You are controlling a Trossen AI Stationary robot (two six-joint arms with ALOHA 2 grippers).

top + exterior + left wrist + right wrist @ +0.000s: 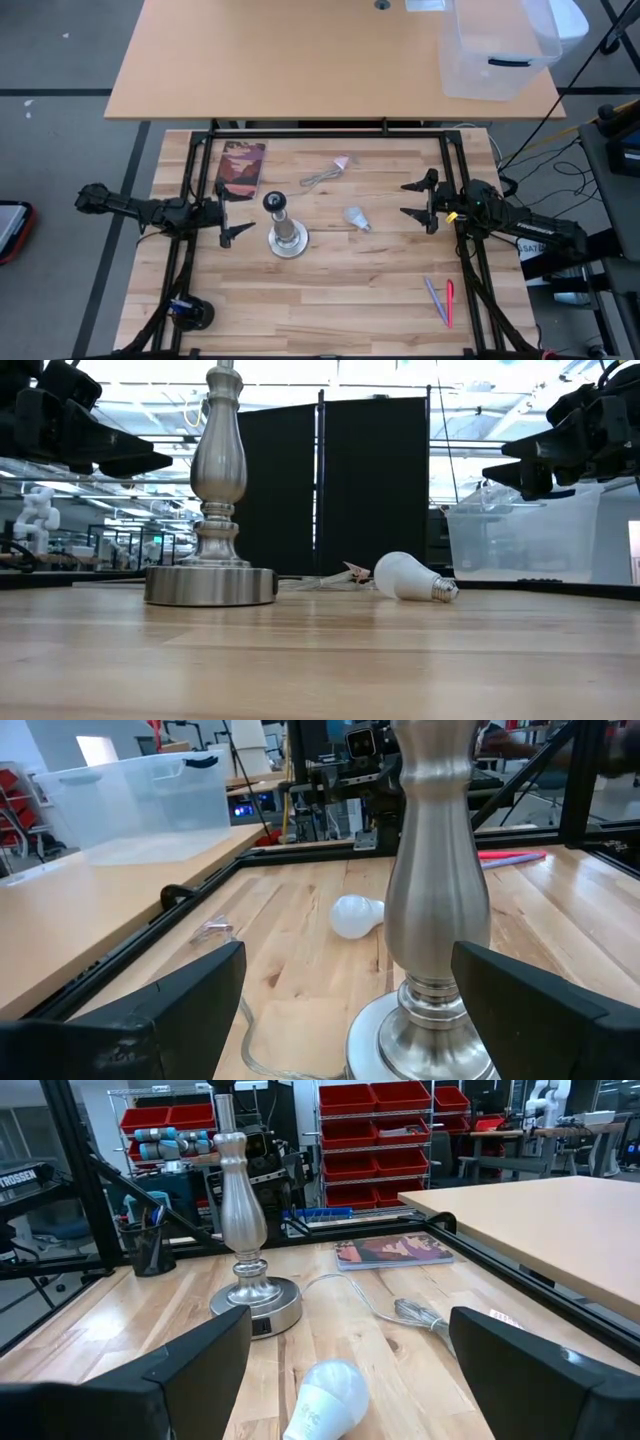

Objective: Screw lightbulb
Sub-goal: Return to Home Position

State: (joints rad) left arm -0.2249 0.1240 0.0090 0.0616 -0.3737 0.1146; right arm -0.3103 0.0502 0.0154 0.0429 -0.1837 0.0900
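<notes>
1. The lamp stand [286, 232] stands on the wooden table [330, 320], slightly left of centre; the lightbulb [357, 219] lies on its side to the stand's right, apart from it
2. The left gripper [240, 211] hovers left of the stand, and the right gripper [410, 200] hovers right of the lightbulb
3. A book [241, 168] lies behind the left gripper; a cable [318, 178] and a wrapper [341, 161] lie behind the lightbulb
4. Two pens [441, 300] lie at the front right and a pen cup [190, 312] sits at the front left
5. A plastic bin [497, 50] sits on the far table [280, 60]

Robotics lab or workshop hall. Racks of red bins [375, 1140] are standing well beyond the right fingers [540, 1370]. A clear plastic tub [140, 800] is sitting on a side table [100, 895] past the left fingers [150, 1010]. Black partition screens [330, 490] are standing behind the wooden desk [320, 660]. Loose cables [560, 168] are trailing on the floor.
</notes>
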